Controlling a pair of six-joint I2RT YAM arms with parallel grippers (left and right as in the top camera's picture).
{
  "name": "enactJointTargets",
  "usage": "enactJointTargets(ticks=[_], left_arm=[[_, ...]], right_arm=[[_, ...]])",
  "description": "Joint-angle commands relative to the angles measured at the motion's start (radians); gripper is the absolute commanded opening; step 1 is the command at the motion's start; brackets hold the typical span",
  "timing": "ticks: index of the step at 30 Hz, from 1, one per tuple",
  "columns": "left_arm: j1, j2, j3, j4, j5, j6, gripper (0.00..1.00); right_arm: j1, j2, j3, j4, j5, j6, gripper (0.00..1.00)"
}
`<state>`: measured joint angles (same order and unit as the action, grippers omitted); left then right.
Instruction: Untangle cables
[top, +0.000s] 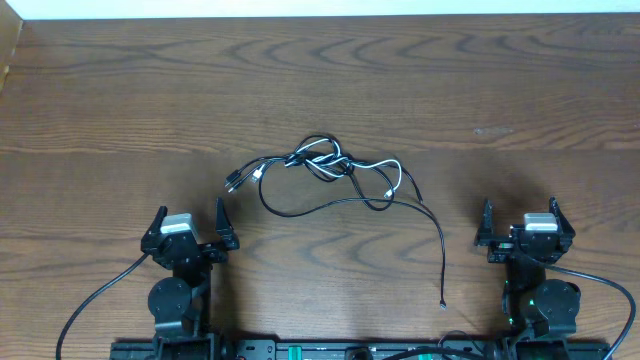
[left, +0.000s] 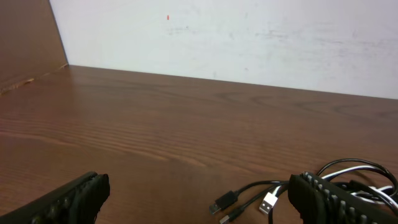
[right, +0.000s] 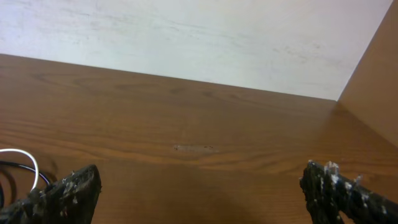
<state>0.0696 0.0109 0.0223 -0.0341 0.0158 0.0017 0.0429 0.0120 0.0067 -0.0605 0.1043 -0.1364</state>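
A dark, wood-grained table (top: 320, 80) runs back to a pale wall (top: 320, 8). Overhead, the cables (top: 330, 165), thin black and white cords, lie knotted at mid-table. The left end effector (top: 190, 210) and right end effector (top: 520, 207) flank the knot, both released, spread wide, touching nothing. The left wrist view shows ribbed black fingers (left: 326, 199) and small plug ends (left: 224, 202) at the knot's left. The right wrist view catches only a white loop (right: 28, 163) and some black cord.

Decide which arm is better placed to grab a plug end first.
Left, probably: the left gripper sits open beside the plugs of the cables; the right gripper is farther from them.
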Motion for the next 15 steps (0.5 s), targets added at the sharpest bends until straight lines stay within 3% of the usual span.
enactJointTargets(ticks=[1,15], left_arm=[[-0.004,-0.005,-0.018,-0.040,-0.027,0.013,0.98],[-0.004,-0.005,-0.018,-0.040,-0.027,0.013,0.98]], right_arm=[[-0.007,-0.005,-0.002,-0.004,-0.006,-0.007,0.99],[-0.007,-0.005,-0.002,-0.004,-0.006,-0.007,0.99]])
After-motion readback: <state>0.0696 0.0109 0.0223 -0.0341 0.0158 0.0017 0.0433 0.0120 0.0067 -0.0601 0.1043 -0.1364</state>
